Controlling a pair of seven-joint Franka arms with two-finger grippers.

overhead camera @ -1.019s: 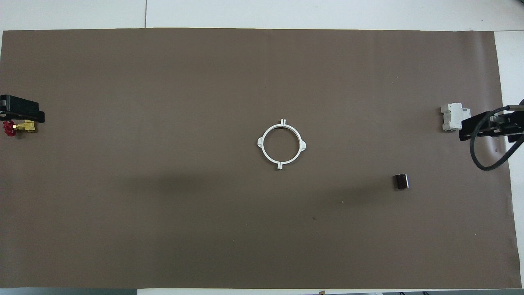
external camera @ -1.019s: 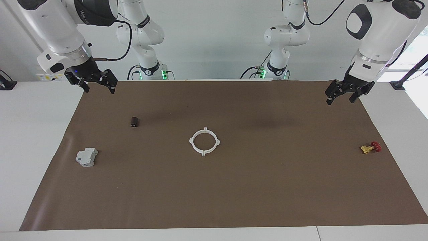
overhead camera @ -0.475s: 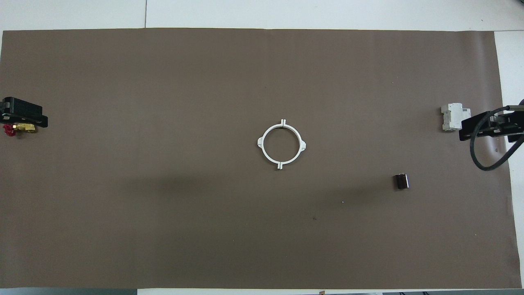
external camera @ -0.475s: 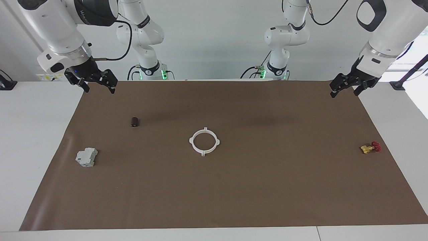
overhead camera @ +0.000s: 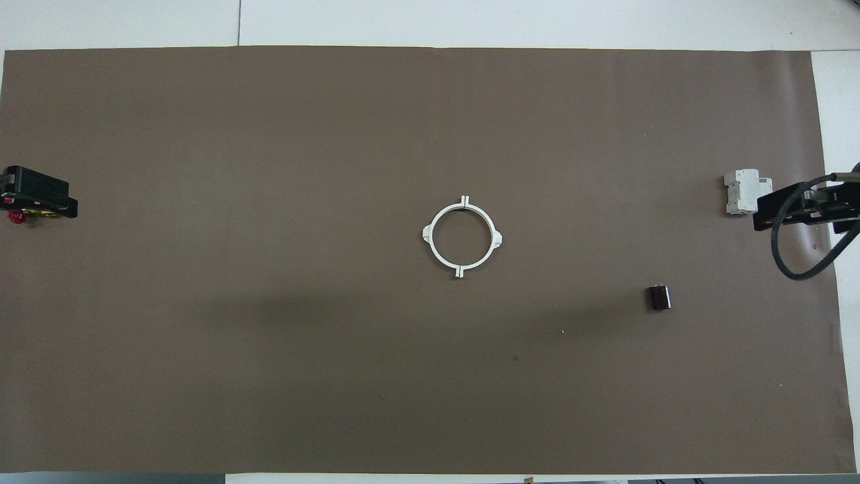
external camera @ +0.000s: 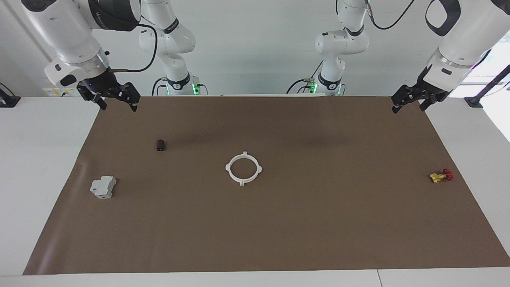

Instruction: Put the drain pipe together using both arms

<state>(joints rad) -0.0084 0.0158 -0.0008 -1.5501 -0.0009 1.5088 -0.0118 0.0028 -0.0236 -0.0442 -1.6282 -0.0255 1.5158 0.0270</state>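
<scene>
The drain pipe (external camera: 228, 168) lies flat at the middle of the brown mat as one closed white ring with four outer tabs; it also shows in the overhead view (overhead camera: 427, 234). Nothing touches it. My right gripper (external camera: 119, 107) hangs open and empty in the air over the middle of the mat's edge at the right arm's end, also in the overhead view (overhead camera: 799, 208). My left gripper (external camera: 408, 108) hangs open and empty over the middle of the mat's edge at the left arm's end, also in the overhead view (overhead camera: 40, 195). Both are well away from the ring.
A grey blocky part (external camera: 103, 187) and a small dark cylinder (external camera: 160, 145) lie toward the right arm's end. A small red and brass valve (external camera: 441, 175) lies toward the left arm's end; in the overhead view my left gripper mostly covers it.
My left gripper has barely moved. The right arm and the ring have not moved.
</scene>
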